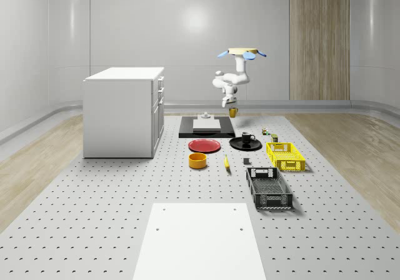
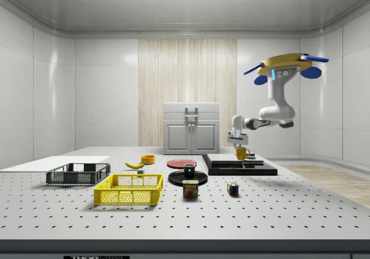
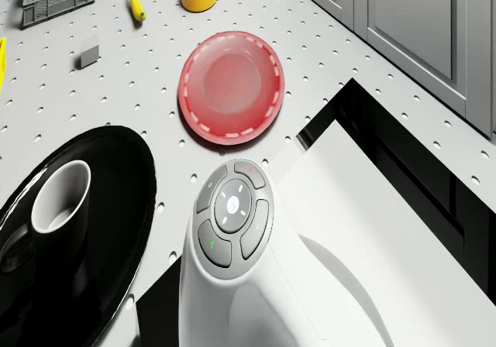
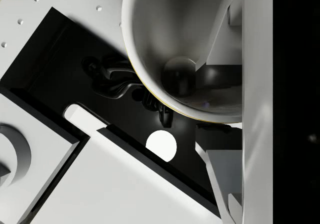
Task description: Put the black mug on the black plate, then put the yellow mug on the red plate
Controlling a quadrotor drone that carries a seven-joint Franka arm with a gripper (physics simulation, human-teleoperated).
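Whole-scene view: drone [image 1: 241, 52] hovers in the air above the far end of the table [image 1: 112, 217], over the black base [image 1: 186, 130] with its white block [image 1: 206, 124]. The arm hangs down; gripper [image 1: 230, 102] holds the yellow mug [image 1: 233, 112] in the air, clear of the surface. Black mug [image 1: 247, 137] stands upright on the black plate [image 1: 236, 145]. Red plate [image 1: 204, 145] lies just beside the black plate, toward this view's left, with nothing on it. Nearer the camera: yellow bowl [image 1: 197, 160], banana [image 1: 226, 162], yellow crate [image 1: 285, 155], black crate [image 1: 269, 187]. Cabinet [image 1: 124, 111] at this view's left.

Side view: drone [image 2: 285, 67] is airborne, well above the base [image 2: 254, 169]. Gripper [image 2: 239, 144] is closed on the yellow mug [image 2: 241, 153], which hangs above the base without touching it. Black mug [image 2: 189, 170] on black plate [image 2: 176, 179]; red plate [image 2: 181, 163] behind it. Can [image 2: 191, 188] and cube [image 2: 233, 189] toward the front.

Drone view: black mug [image 3: 58, 200] upright on black plate [image 3: 116, 207]; red plate [image 3: 231, 87] bare, apart from the black plate.

Wrist view: yellow mug [image 4: 185, 44] seen from above, a finger [image 4: 257, 104] pressed against its side; its inside is grey.
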